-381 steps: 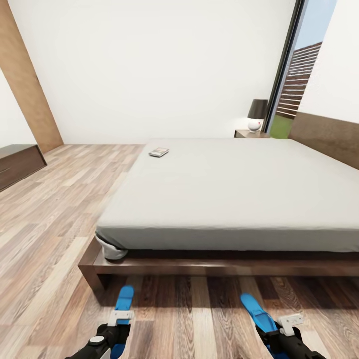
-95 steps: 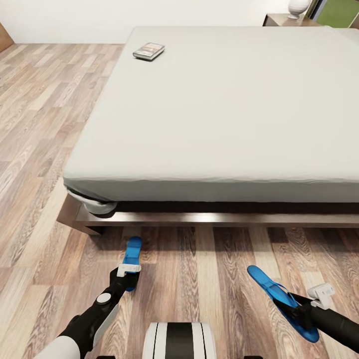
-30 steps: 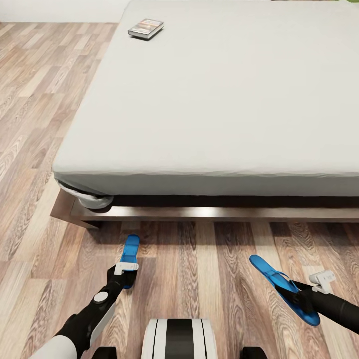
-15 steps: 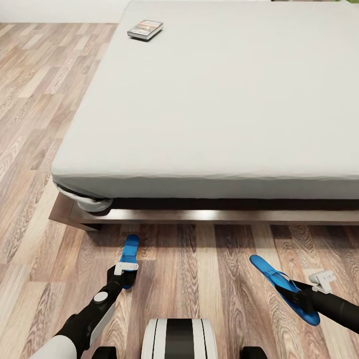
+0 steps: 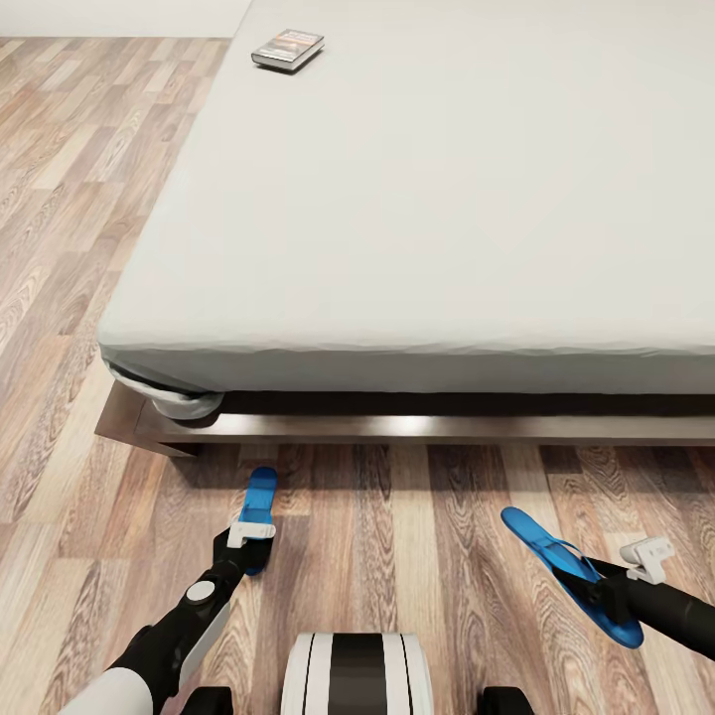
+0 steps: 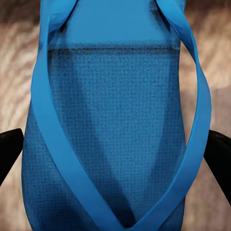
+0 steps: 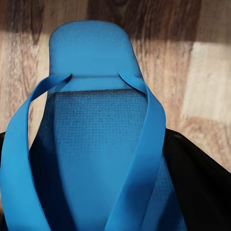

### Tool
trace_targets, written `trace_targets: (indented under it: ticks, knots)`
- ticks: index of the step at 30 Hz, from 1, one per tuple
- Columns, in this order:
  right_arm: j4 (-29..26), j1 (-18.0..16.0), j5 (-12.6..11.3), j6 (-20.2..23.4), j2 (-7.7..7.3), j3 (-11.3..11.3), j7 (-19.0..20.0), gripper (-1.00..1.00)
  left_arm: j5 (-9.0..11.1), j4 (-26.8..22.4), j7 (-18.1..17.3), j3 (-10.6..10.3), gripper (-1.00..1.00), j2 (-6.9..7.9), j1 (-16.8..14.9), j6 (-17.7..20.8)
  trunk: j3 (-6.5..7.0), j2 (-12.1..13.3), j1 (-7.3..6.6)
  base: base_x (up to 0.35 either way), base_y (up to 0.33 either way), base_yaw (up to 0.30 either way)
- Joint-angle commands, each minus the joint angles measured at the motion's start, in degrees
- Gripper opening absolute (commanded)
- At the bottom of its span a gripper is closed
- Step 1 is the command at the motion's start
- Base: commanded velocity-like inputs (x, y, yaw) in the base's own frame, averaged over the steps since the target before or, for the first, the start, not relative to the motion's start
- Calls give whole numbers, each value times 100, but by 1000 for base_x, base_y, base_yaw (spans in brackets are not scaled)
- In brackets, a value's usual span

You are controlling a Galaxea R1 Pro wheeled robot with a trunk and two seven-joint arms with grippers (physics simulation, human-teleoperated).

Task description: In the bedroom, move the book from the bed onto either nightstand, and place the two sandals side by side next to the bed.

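Both arms are loaded: the left gripper (image 5: 241, 544) is clamped on one sandal (image 5: 258, 504) at about 7 o'clock in the head view, the right gripper (image 5: 608, 594) clamped on the other sandal (image 5: 566, 574) at about 4 o'clock. Both hang just over the plank floor (image 5: 397, 556) at the foot of the bed (image 5: 417, 199), well apart from each other, so the side-by-side pairing isn't done yet. The book (image 5: 288, 48) lies way up at 11 o'clock on the mattress, untouched; the nightstand job is all to come. Up close, each sandal is bright blue with a woven-textured footbed and thin straps meeting in a V, black fingers (image 6: 9, 151) at either flank. Left one points straight at the bed, right one angles off toward 10 o'clock.
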Motion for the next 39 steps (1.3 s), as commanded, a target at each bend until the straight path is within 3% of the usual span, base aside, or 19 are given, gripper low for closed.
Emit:
trace_targets:
  ticks: [1, 16, 17, 35, 39]
  knots:
    - [-6, -4, 35, 32, 0, -8, 39, -100, 48, 0, 46, -47, -100, 8, -4, -22, -3, -1, -1, 0, 0, 0]
    - [-6, 9, 35, 32, 3, -16, 42, -100, 48, -2, 45, -30, -100, 8, -4, -22, -69, -5, 7, 0, 0, 0]
    - [-6, 8, 35, 32, 3, -19, 41, -100, 48, -2, 45, -28, 100, 8, -4, -22, -69, -5, 7, 0, 0, 0]
    - [-6, 14, 35, 32, 3, -26, 40, -100, 48, -43, 46, -25, 100, 8, -4, -22, -69, -5, 7, 0, 0, 0]
    - [-6, 16, 35, 32, 3, -26, 41, -100, 48, -58, 45, -25, 100, 8, -4, -22, 19, 0, -3, 0, 0, 0]
